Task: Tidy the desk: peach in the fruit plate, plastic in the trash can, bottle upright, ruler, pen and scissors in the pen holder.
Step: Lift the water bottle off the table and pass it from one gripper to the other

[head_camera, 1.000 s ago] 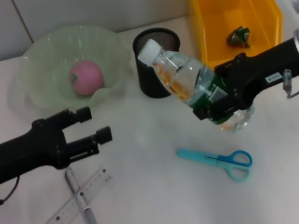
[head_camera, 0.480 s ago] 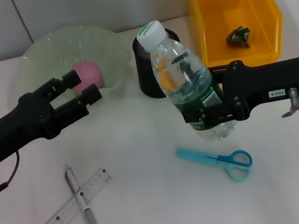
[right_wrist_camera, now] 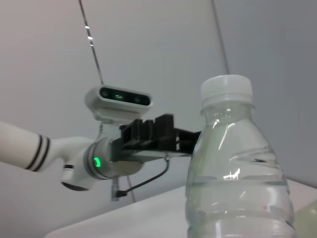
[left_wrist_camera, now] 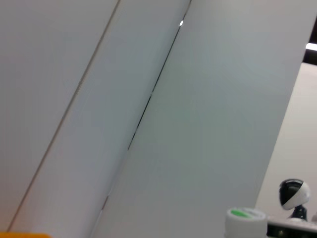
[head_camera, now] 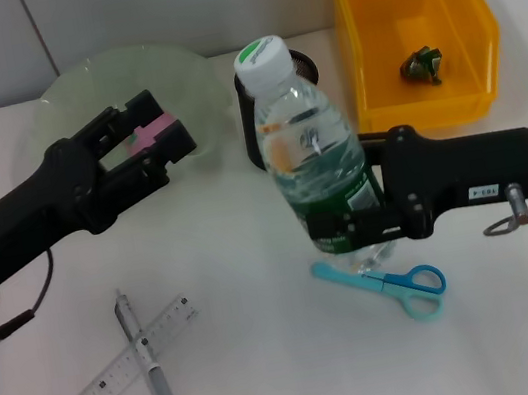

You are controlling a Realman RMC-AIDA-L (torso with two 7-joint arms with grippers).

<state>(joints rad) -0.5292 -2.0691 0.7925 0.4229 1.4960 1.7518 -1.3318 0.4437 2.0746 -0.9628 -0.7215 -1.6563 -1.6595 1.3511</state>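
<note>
Your right end effector [head_camera: 350, 227] is clamped on the bottle [head_camera: 316, 168], holding it nearly upright over the table [head_camera: 271, 359] beside the scissors [head_camera: 385, 282]. Your left end effector [head_camera: 156, 147], fingers apart, hovers above the fruit plate [head_camera: 64, 94], partly hiding the peach [head_camera: 154, 132].

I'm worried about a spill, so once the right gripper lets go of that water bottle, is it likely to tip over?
Probably somewhat tippy: the bottle is tall and narrow, held near its base by the right gripper. It looks largely full, so likely heavy enough to stay put. Its base hangs in the air above the scissors; resting on them could make it rock.
</note>
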